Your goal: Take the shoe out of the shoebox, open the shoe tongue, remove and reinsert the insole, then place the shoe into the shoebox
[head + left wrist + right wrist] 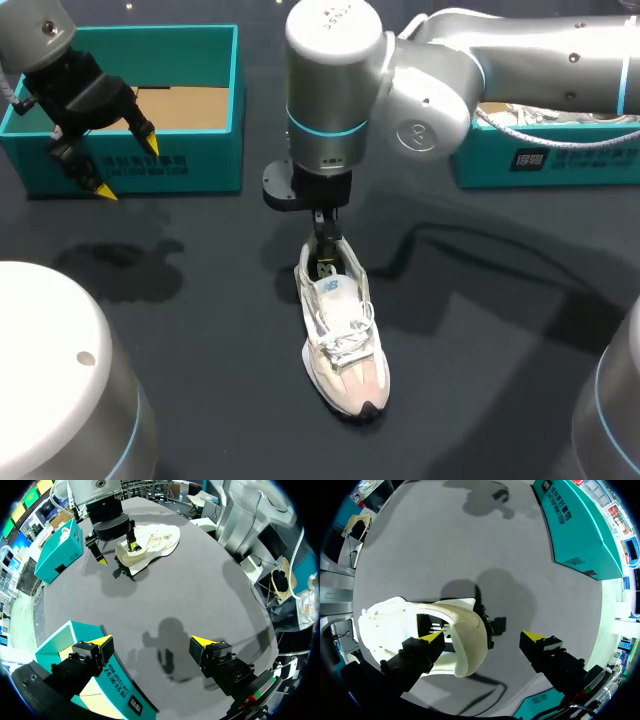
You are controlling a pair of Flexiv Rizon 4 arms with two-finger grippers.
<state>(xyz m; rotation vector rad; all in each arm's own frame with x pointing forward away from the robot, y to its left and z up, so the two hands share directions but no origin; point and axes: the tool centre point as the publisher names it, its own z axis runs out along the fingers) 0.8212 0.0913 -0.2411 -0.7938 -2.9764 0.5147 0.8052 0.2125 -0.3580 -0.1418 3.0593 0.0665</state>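
At mid-frame on the dark bench (pixel 480 330) lies the shoe (pixel 343 345), out of the teal shoebox (pixel 200 150) at upper left. By my judgement only that first step is done. The right gripper (pixel 481 641) is spread wide with one finger inside the heel opening. The left gripper (pixel 128 168) hangs wide and empty at the shoebox's front.

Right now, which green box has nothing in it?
The box at the left, by the left pincer: what shows of its inside is bare brown floor. The box at the right holds something white.
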